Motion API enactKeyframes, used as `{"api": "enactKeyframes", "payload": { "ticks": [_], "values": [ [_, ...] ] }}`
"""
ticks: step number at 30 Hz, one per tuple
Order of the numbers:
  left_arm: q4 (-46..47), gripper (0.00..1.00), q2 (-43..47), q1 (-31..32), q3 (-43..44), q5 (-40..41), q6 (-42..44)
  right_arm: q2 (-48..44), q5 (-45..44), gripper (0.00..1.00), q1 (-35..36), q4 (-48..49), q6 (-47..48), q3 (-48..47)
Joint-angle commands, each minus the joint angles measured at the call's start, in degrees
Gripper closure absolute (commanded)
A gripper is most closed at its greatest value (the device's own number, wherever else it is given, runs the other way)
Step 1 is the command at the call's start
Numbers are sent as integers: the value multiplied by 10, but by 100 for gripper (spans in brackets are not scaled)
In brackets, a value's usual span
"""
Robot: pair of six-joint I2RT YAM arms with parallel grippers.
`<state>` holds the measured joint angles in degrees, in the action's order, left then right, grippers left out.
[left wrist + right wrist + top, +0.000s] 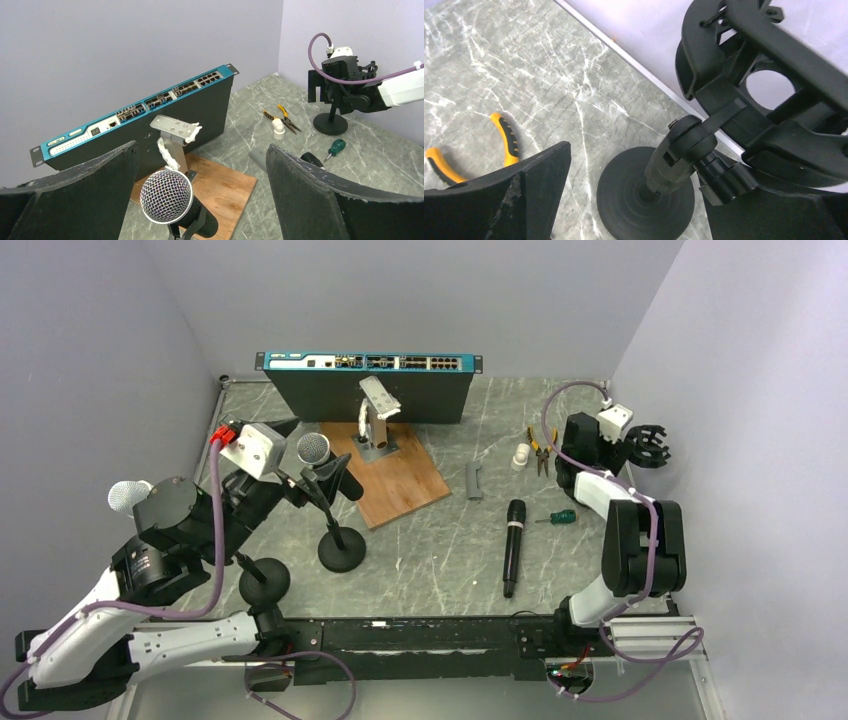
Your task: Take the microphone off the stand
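A microphone (313,448) with a silver mesh head sits tilted in the clip of a black round-based stand (341,550) left of centre. My left gripper (318,462) is open, and the mesh head (166,196) sits between its wide-apart fingers (75,200) without touching them. At the far right, my right gripper (639,175) is open around the pole of an empty stand (646,195). That stand's clip (764,75) holds nothing. Another microphone (514,545) lies flat on the table.
Another mesh-headed microphone (128,495) shows at the far left above a stand base (264,582), partly hidden by my left arm. A blue network switch (370,362) stands at the back, a wooden board (400,480) with a metal bracket in front. Pliers (540,450), screwdriver (562,517), grey tube (474,480) lie right of centre.
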<state>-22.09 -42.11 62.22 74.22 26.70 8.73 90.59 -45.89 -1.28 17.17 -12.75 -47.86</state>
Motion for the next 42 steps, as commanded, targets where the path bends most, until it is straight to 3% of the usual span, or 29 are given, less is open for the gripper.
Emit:
{"api": "enactKeyframes", "payload": {
  "ticks": [1,6,13,21,25,29,37,42],
  "values": [
    [22,1,13,-2,2,-12,-8,-75,16,1,10,-54,-36,-8],
    [24,1,18,-3,1,-13,-9,-150,35,0,33,-197,-136,5],
    [26,1,5,-2,-2,-10,-10,-221,90,0,33,-323,-252,26],
    [33,1,-8,-2,-4,-61,-50,-260,244,0,38,-379,-247,44],
    [31,1,-12,-1,-3,-64,-70,-299,273,0,113,-372,-225,59],
    [-4,1,-11,-1,4,-79,-139,-299,369,0,184,-355,-159,33],
    [-89,1,60,-1,-15,-217,-291,-261,600,0,351,-236,-31,-38],
    [-132,1,125,-1,-48,-246,-336,-201,620,0,455,-176,9,-112]
  ]
}}
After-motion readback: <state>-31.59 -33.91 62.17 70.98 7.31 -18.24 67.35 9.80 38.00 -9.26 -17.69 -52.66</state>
